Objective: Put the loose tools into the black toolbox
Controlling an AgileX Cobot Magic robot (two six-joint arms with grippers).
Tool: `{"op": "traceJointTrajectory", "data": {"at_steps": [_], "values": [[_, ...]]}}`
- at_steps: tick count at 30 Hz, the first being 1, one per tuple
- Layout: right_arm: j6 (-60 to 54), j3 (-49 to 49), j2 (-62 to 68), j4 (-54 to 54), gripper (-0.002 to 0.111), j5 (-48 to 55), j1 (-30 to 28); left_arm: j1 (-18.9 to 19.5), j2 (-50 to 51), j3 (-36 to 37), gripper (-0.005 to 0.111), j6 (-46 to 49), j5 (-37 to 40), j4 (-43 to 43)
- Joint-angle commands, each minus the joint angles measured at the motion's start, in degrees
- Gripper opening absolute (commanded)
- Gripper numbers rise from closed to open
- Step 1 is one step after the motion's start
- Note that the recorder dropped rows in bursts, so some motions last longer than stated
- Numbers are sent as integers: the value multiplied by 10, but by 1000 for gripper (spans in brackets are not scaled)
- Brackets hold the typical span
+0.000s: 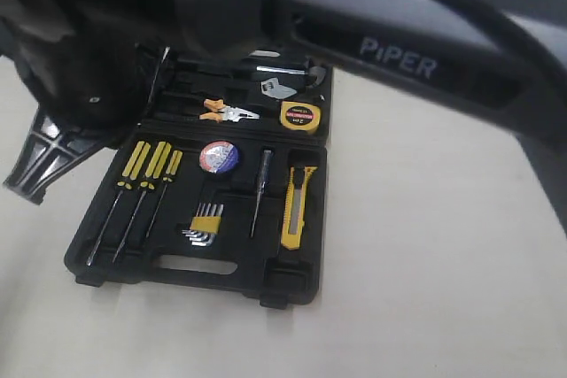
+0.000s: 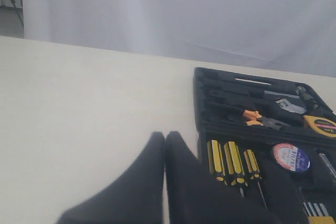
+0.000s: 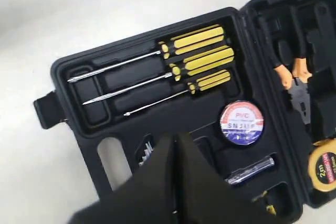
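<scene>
The black toolbox (image 1: 106, 263) lies open on the table. In its lid half rest the orange-handled pliers (image 1: 226, 112) and the yellow tape measure (image 1: 299, 117). The tape roll (image 1: 219, 157) and the yellow utility knife (image 1: 298, 207) sit in slots of the near half. My right gripper (image 3: 175, 137) hangs shut and empty above the box's handle side; the tape roll (image 3: 241, 121) and pliers (image 3: 294, 77) show beyond it. My left gripper (image 2: 165, 136) is shut and empty over bare table beside the box's edge (image 2: 202, 85).
Three yellow-handled screwdrivers (image 1: 142, 183), a hex key set (image 1: 205, 223) and a slim tester pen (image 1: 261, 188) fill other slots. The right arm marked PiPER (image 1: 399, 55) crosses the top of the exterior view. A pale table (image 1: 443, 263) surrounds the box; a white curtain (image 2: 184, 9) hangs behind.
</scene>
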Motion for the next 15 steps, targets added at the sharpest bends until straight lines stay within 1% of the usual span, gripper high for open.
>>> {"op": "traceJointTrajectory", "data": {"at_steps": [1,6,9,10,15], "values": [[27,18,3,-43,-1,9,38,-3,2,-3,0,0,0,3],[41,102,-11,-60,-1,6,76,-3,2,-3,0,0,0,3],[69,155,-33,-57,-1,-31,82,-3,2,-3,0,0,0,3],[74,186,-40,-57,-1,-42,84,-3,2,-3,0,0,0,3],[92,278,-52,-63,-1,-101,94,-3,2,-3,0,0,0,3]]}}
